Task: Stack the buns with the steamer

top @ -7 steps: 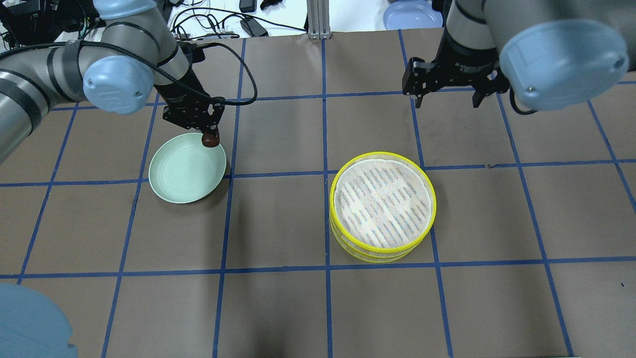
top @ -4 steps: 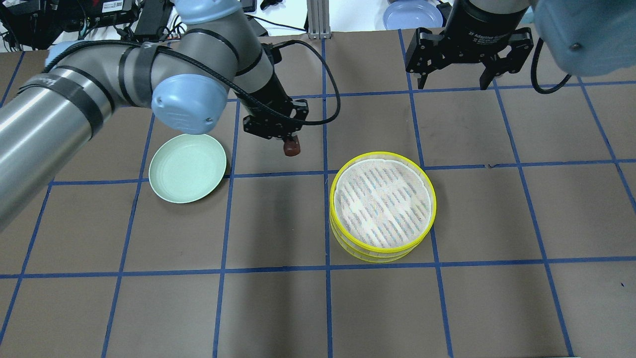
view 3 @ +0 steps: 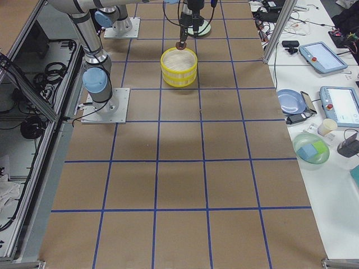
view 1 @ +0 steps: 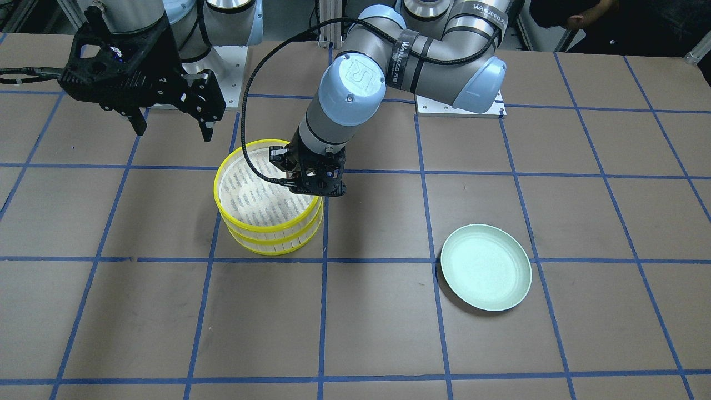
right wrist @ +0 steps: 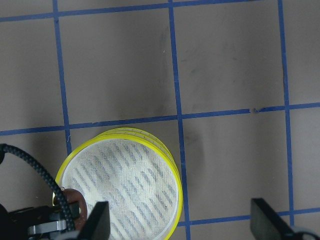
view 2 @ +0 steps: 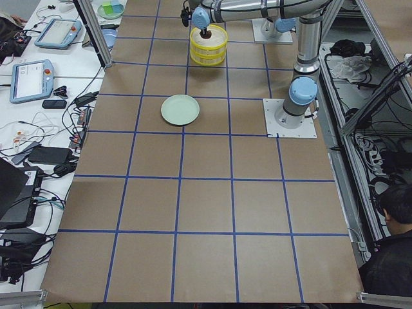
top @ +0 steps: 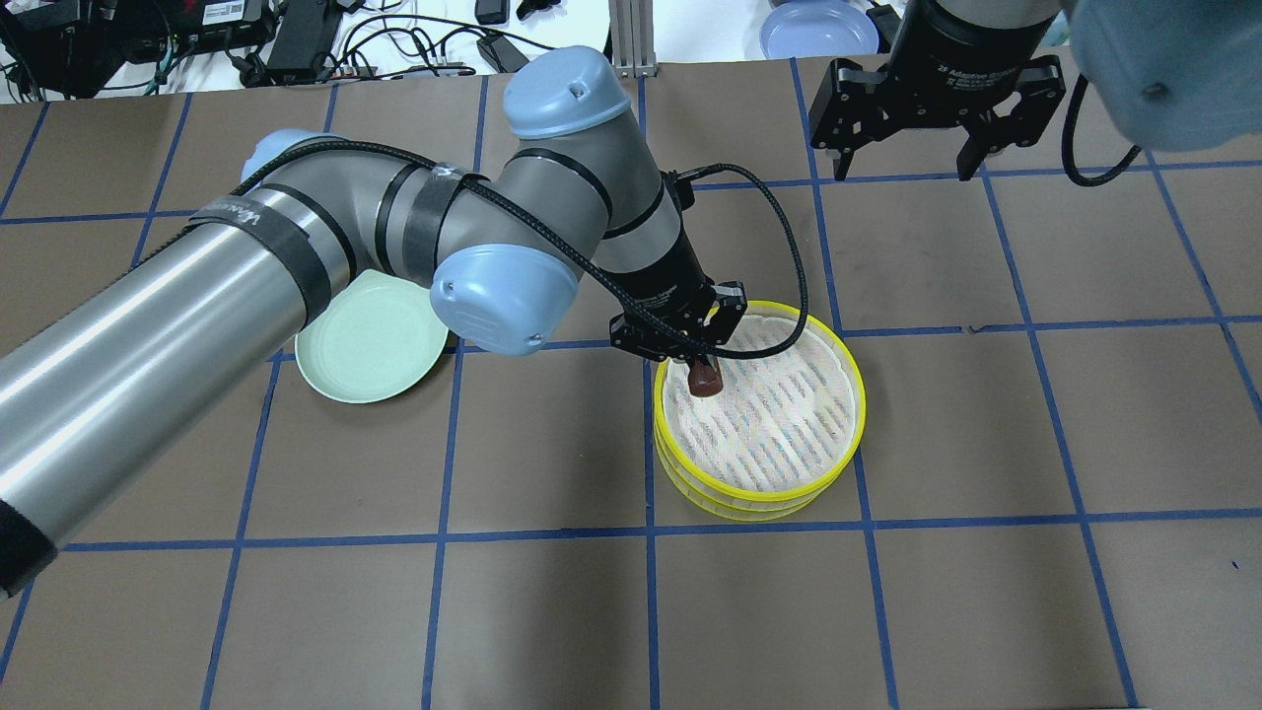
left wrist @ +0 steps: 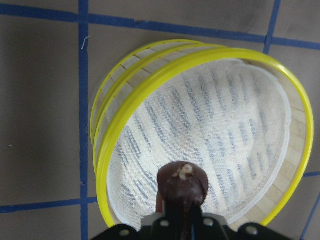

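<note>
The steamer [top: 789,424] is two yellow-rimmed slatted trays stacked right of the table's middle; it also shows in the front view [view 1: 261,205], the left wrist view [left wrist: 220,115] and the right wrist view [right wrist: 125,185]. The top tray holds nothing. My left gripper [top: 702,369] is shut on the dark reddish-brown bun [top: 704,380], held just above the top tray's near-left inner edge; the bun fills the left wrist view's bottom [left wrist: 183,181]. My right gripper [top: 904,170] is open and empty, high behind the steamer [view 1: 174,132]. The cream-white bun is out of view.
A pale green plate [top: 370,345] lies empty left of the steamer, partly under my left arm [view 1: 485,273]. A blue plate [top: 816,30], cables and a metal post [top: 631,39] sit beyond the table's far edge.
My left arm carried the brown bun right, from the green plate's rim to above the steamer's left edge. My right gripper rose a little and stayed open.
</note>
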Controlling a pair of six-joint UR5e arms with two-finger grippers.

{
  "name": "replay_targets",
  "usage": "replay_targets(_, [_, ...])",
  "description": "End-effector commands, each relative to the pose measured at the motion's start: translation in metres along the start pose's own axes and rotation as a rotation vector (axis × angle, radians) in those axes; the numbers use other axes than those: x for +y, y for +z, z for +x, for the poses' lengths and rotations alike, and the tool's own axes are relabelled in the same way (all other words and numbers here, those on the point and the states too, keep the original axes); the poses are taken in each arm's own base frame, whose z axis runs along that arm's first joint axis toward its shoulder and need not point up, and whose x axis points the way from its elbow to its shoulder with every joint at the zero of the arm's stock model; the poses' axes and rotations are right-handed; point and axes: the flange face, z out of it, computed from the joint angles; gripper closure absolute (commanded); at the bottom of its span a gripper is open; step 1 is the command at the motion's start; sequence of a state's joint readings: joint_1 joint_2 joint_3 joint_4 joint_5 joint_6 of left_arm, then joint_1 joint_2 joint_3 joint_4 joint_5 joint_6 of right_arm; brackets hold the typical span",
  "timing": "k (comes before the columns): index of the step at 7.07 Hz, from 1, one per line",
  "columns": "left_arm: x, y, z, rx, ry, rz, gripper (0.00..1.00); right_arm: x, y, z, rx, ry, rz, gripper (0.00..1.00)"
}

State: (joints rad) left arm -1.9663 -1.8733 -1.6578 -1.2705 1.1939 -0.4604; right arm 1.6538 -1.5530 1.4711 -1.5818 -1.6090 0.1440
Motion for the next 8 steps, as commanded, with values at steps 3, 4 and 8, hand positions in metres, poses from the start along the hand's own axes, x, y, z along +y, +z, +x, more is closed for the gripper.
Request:
replay_targets(3, [0.004, 0.011, -0.004, -0.004, -0.001, -0.008, 0.0, 0.004, 0.003, 0.001, 0.0, -0.076, -0.039, 0.0])
replay_targets(4, [0.004, 0.01, -0.004, -0.006, -0.001, -0.006, 0.0, 0.004, 0.004, 0.001, 0.002, -0.076, -0.041, 0.0])
replay_targets(8, [-0.04, -0.085, -0.064, -0.171, -0.014, 0.227, 0.0, 0.006, 0.001, 0.001, 0.005, -0.084, -0.036, 0.0])
